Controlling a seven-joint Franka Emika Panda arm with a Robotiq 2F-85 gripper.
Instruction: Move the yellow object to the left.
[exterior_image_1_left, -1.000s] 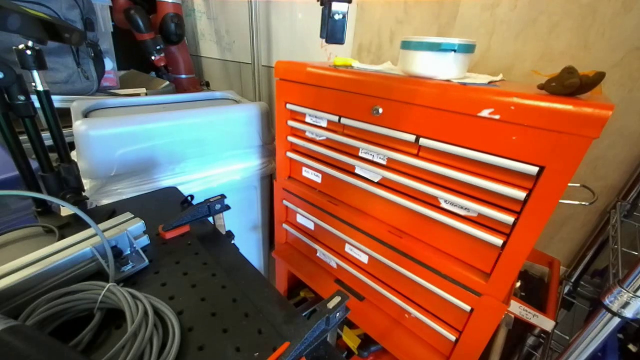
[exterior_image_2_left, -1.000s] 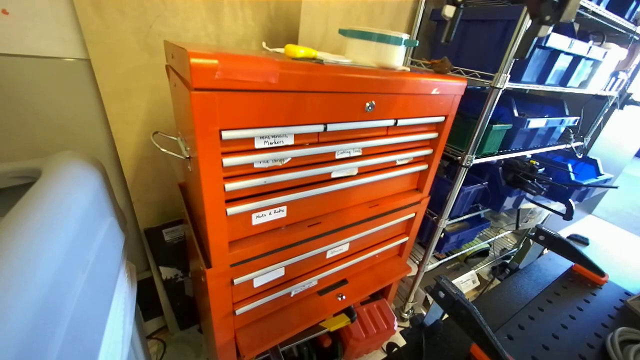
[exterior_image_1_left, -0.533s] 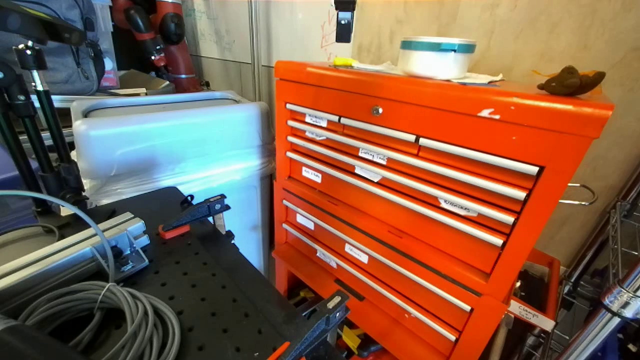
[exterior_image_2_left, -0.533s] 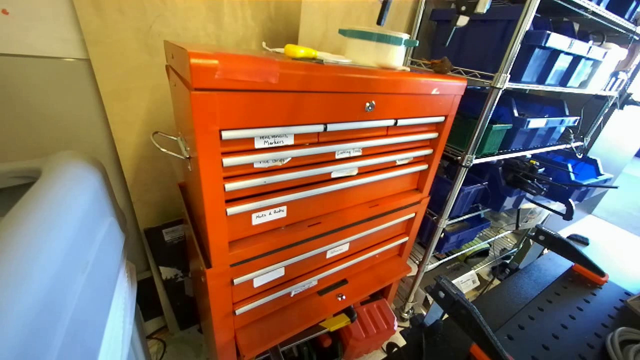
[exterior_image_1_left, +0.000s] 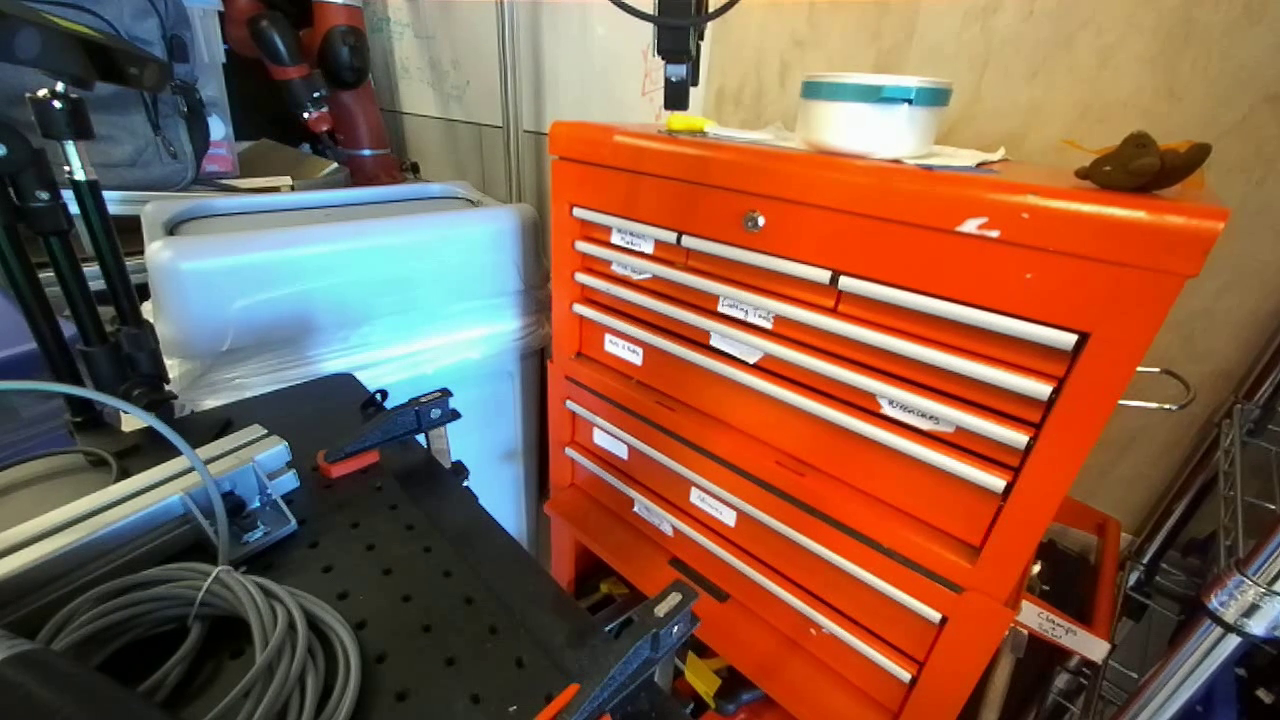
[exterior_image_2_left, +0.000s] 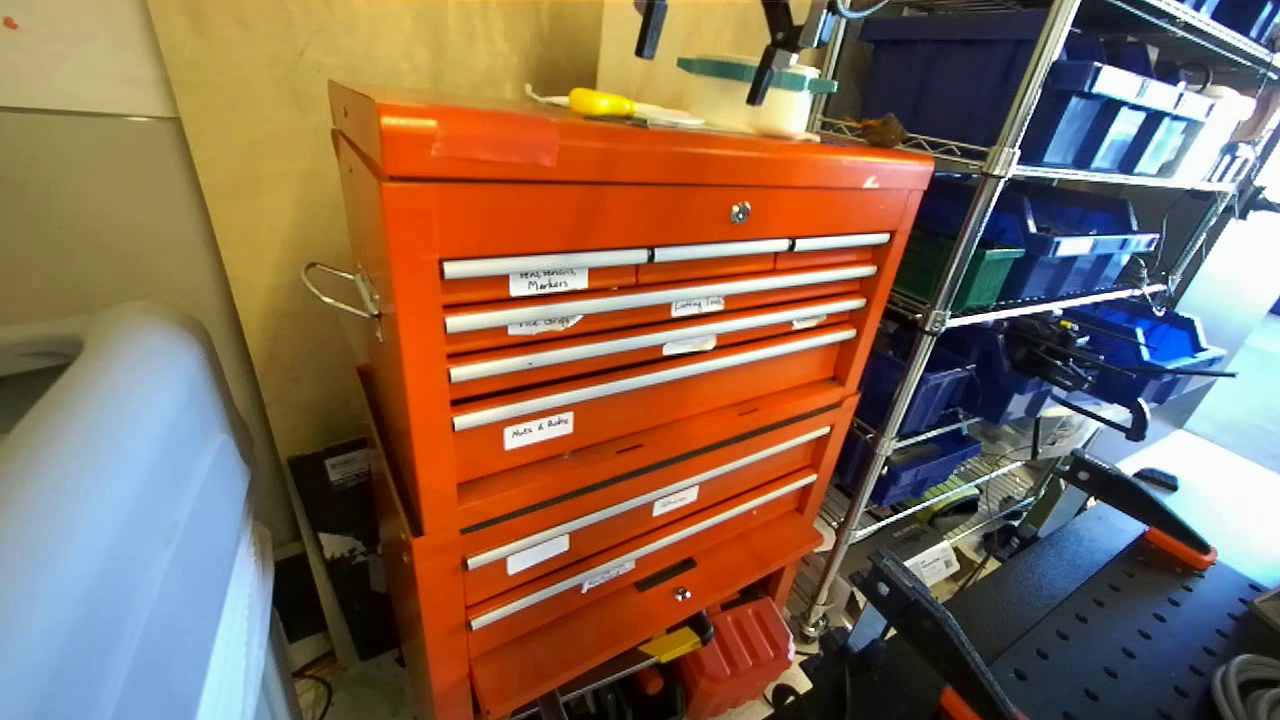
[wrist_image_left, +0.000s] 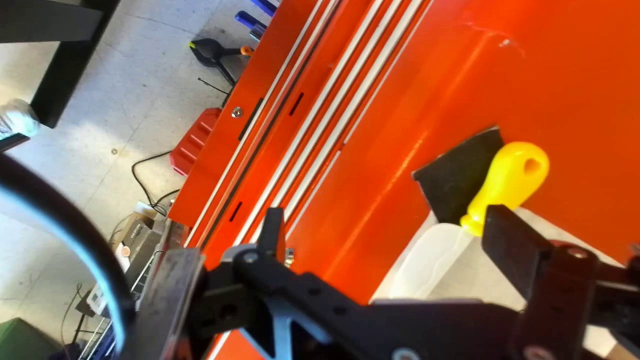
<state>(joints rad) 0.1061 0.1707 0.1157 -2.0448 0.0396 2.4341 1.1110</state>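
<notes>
Plywood wall (exterior_image_2_left: 450, 50) rises behind your counter (wrist_image_left: 575, 100), an orange tool-chest top. Your claw (wrist_image_left: 384, 225) hangs above it, near the white tub (exterior_image_1_left: 868, 128), jaws spread wide, empty and touching nothing, presumably to straddle the yellow-handled tool (wrist_image_left: 505, 180). That tool lies left of the tub in both exterior views, partly over a pale sheet (wrist_image_left: 475, 275) that probably shields the counter.

- Here's the gripper (exterior_image_2_left: 702, 78), fingers spread, hanging above the orange tool chest (exterior_image_2_left: 660, 420)!
- Yellow handle (exterior_image_2_left: 601, 103) lies on top, near the teal-lidded tub (exterior_image_2_left: 728, 106).
- Blue bins (exterior_image_2_left: 1090, 262) sit on the metal rack (exterior_image_2_left: 981, 205).
</notes>
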